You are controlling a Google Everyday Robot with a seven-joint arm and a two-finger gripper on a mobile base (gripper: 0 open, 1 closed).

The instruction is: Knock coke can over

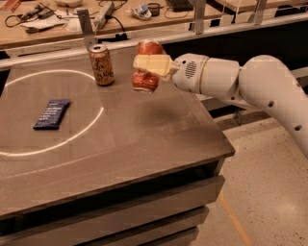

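The coke can (146,79) is red-orange and sits between the cream fingers (153,64) of my gripper (145,66). The gripper is shut on it and holds it nearly upside down in the air above the far middle of the grey table (144,144). One finger crosses the can's front, so its middle is hidden. The white arm (250,81) reaches in from the right. The can's shadow lies on the table below it.
A tan-gold can (102,65) stands upright on the table just left of the held can. A dark blue packet (51,114) lies flat at the left, inside a white circle marked on the table. A cluttered bench (120,14) runs behind the table.
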